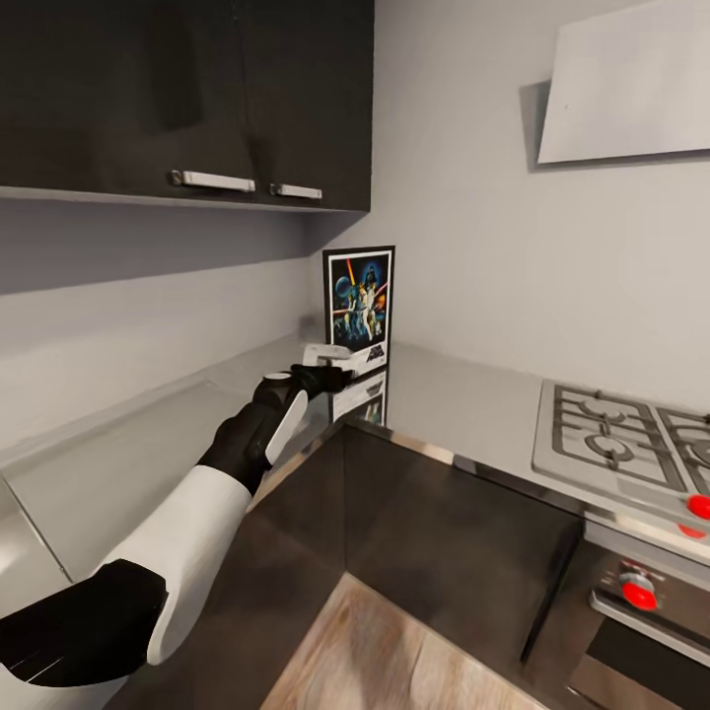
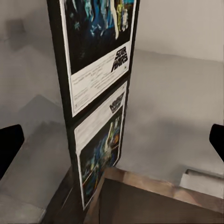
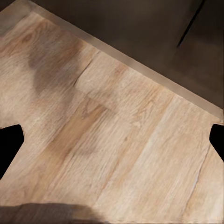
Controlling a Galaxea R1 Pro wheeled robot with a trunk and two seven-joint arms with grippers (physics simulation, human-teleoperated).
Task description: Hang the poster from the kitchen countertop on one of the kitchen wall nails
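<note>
Fingers of the left gripper [image 1: 330, 378] spread wide apart, dark tips at both edges of the left wrist view, nothing between them yet; poster [image 1: 359, 309] sits just ahead, standing upright in the corner of the pale grey counter [image 1: 463, 394], apparently leaning on the wall, mirrored in the glossy top. Looks light, stiff, flat, thin black frame probably slick; likely best pinched across a side edge low down, since the face is too broad. Could tip or slide if nudged. Right gripper [image 3: 112, 135] fingers also apart, over wooden floor [image 3: 116, 140]. Hob [image 1: 631, 434] well to the right.
</note>
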